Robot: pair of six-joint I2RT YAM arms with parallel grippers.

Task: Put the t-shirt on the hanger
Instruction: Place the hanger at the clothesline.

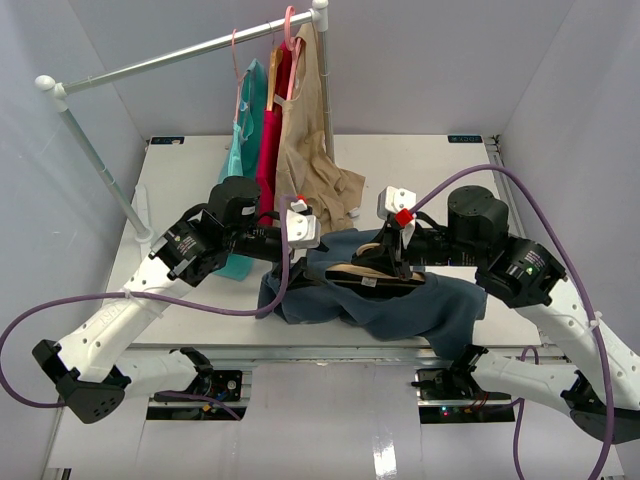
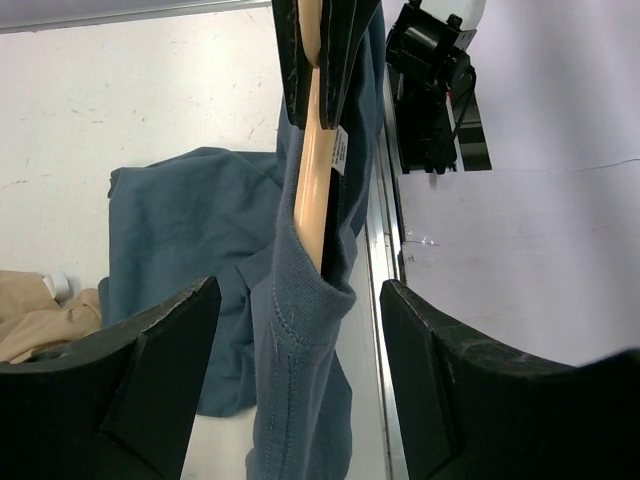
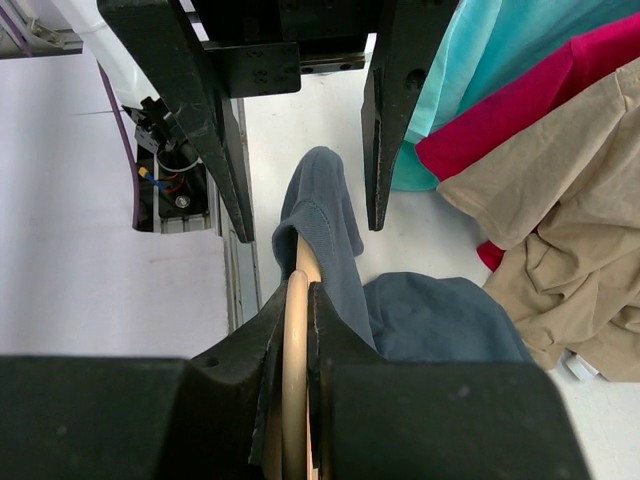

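Most of the light tan wooden hanger (image 2: 310, 195) is hidden. In the overhead view the right arm's wrist and folds of cloth cover all but a strip of it, and in the left wrist view its upper part is cut off by the frame edge. Only a thin curve of its peach hook and part of one wooden arm show in the right wrist view. Which opening of the dark slate-blue cotton t-shirt (image 1: 425, 305) it has entered cannot be told.

The right jaws are closed on the hanger at its hook, holding it above the white surface (image 1: 430, 165). One arm of the hanger points toward the left jaws, which stand wide apart, one on each side of its cloth-covered tip and not touching it. A stitched, folded hem of the t-shirt wraps that tip, and the rest lies crumpled on the surface below and in front of both arms.

The wood is smooth and rounded and the shirt soft and matte. A small white label (image 2: 339, 150) hangs beside the wood.
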